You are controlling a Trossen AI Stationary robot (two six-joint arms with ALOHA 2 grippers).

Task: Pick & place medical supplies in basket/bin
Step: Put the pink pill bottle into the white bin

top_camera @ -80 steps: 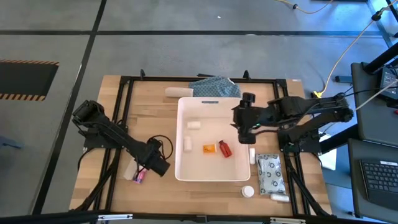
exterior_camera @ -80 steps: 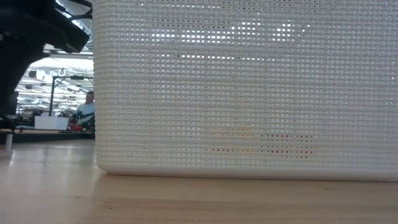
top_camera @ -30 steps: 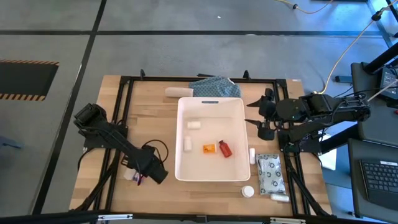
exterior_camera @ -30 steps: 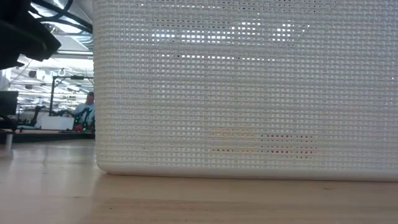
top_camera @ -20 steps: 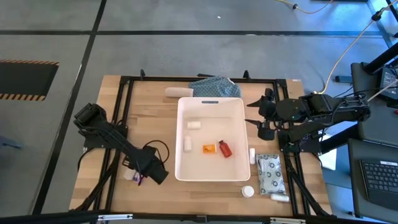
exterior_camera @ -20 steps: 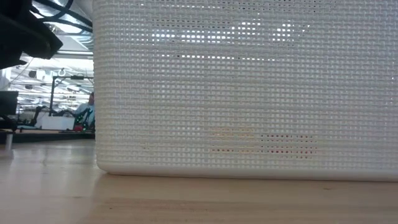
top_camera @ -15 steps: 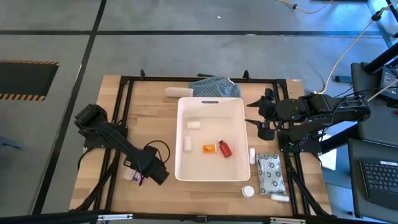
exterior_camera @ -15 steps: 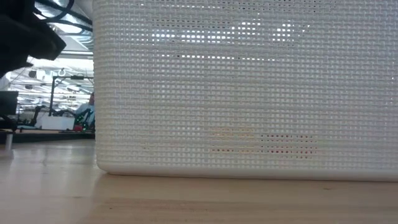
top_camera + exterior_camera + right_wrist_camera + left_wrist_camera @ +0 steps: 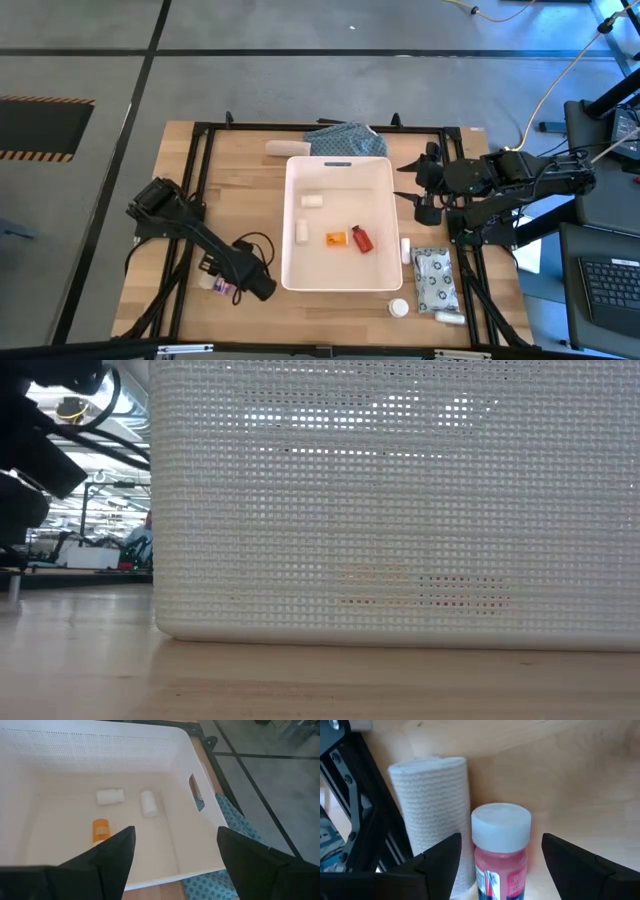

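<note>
Centrally placed on the wooden table [image 9: 240, 190]: the large white tub [image 9: 340, 222], rectangular with rounded corners, long axis running from the near edge toward the far edge, grey handle slot at the far short wall beside the blue-green cloth [image 9: 345, 138]. Mesh-textured wall fills most of the low view. Inside, seen from above — two small white bottles [image 9: 312, 200], an orange item [image 9: 336, 238] and a red bottle [image 9: 361, 239], all lying on their sides.

Right of the tub, a flat grey patterned pouch [image 9: 434, 278], long side parallel to the tub's, with a small white tube [image 9: 405, 248] between pouch and tub, a white roll [image 9: 399, 308] and another white tube [image 9: 449, 318] near the front edge. Beyond the tub's far left corner, a pale roll [image 9: 280, 149] lying crosswise.

Left of the tub's near corner — a pink bottle [image 9: 499, 851] with a white cap, just beside a ribbed white bandage roll [image 9: 436, 815], both lying parallel, cap end pointing away from the left gripper [image 9: 501, 855]. Fingers apart, straddling the bottle, not visibly touching it.

Right gripper [image 9: 424, 186] above the table just right of the tub, fingers spread wide, holding nothing.
</note>
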